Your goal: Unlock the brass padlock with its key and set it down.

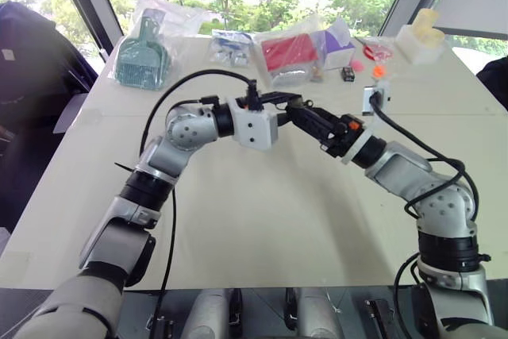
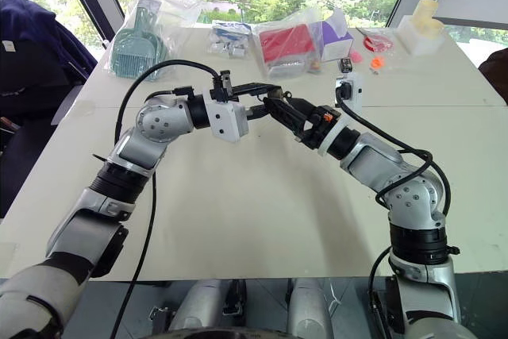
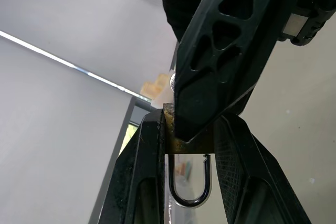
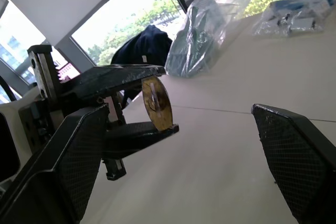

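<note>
Right: left gripper [image 1: 295,103] fingers clamp the brass padlock [image 4: 156,103], shackle sprung. Right gripper [image 4: 173,145] fingers apart, empty; lower padlock gently onto the tabletop [image 1: 262,220].

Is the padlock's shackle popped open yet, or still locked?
Open. In the left wrist view, one leg of the shackle ends free below the brass padlock body, which the left gripper clamps.

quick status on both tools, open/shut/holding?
Left tool: shut on the small yellow brass padlock, its thin silvery shackle sprung open at one end.
Right tool: open, holding nothing, fingers either side of the padlock.
</note>
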Action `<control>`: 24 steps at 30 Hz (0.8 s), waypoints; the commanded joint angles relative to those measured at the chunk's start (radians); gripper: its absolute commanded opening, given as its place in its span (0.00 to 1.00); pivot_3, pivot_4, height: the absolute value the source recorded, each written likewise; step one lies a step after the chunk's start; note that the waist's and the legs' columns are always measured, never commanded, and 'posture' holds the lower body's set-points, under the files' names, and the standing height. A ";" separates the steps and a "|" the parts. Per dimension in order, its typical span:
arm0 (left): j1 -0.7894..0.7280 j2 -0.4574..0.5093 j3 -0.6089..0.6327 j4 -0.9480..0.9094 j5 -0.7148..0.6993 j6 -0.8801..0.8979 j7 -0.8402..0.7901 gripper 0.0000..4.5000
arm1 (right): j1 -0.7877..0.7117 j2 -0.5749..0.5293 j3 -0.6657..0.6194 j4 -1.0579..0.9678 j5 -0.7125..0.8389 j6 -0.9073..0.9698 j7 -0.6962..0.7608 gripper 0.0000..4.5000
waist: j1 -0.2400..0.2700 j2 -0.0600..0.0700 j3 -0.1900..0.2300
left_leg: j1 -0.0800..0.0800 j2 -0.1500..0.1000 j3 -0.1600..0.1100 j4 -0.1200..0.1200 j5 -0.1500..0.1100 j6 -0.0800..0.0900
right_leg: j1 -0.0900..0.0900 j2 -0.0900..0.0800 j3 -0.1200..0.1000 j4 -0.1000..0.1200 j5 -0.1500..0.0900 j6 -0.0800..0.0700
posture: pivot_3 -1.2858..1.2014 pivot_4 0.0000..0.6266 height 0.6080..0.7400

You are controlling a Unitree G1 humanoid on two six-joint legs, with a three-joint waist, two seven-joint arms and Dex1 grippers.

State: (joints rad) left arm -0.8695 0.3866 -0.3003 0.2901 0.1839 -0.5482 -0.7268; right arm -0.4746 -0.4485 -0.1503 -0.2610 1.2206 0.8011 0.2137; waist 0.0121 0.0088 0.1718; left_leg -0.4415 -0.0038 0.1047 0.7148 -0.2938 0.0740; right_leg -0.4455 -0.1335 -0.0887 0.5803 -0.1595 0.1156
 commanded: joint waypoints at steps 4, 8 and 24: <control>-0.008 0.001 0.013 -0.028 -0.017 -0.009 0.004 0.16 | -0.027 0.017 -0.033 -0.010 0.006 0.006 0.005 0.24 | -0.001 0.000 0.000 | 0.000 0.000 0.000 0.000 0.001 -0.001 | 0.000 0.000 0.000 0.000 0.000 0.000 | 0.52 0.24 0.96; -0.011 0.005 0.015 -0.018 -0.015 -0.012 0.002 0.16 | -0.026 0.023 -0.038 -0.011 0.004 0.020 0.008 0.02 | 0.000 0.000 0.000 | 0.000 0.000 0.000 0.000 0.001 -0.001 | 0.000 0.000 0.000 0.000 0.000 0.000 | 0.52 0.24 0.96; -0.004 0.056 0.044 0.015 -0.104 0.100 -0.110 1.00 | -0.013 0.016 -0.055 -0.016 -0.047 0.037 0.007 0.02 | -0.002 0.000 0.000 | 0.000 0.000 0.000 0.000 0.001 -0.001 | 0.000 0.000 0.000 0.000 0.000 0.000 | 0.52 0.24 0.96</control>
State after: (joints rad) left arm -0.8676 0.4386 -0.2954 0.3150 0.1278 -0.4857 -0.8241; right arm -0.4793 -0.4280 -0.1759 -0.2583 1.1717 0.8450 0.2188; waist 0.0099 0.0088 0.1718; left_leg -0.4415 -0.0038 0.1047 0.7148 -0.2928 0.0722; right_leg -0.4457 -0.1334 -0.0887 0.5806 -0.1595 0.1155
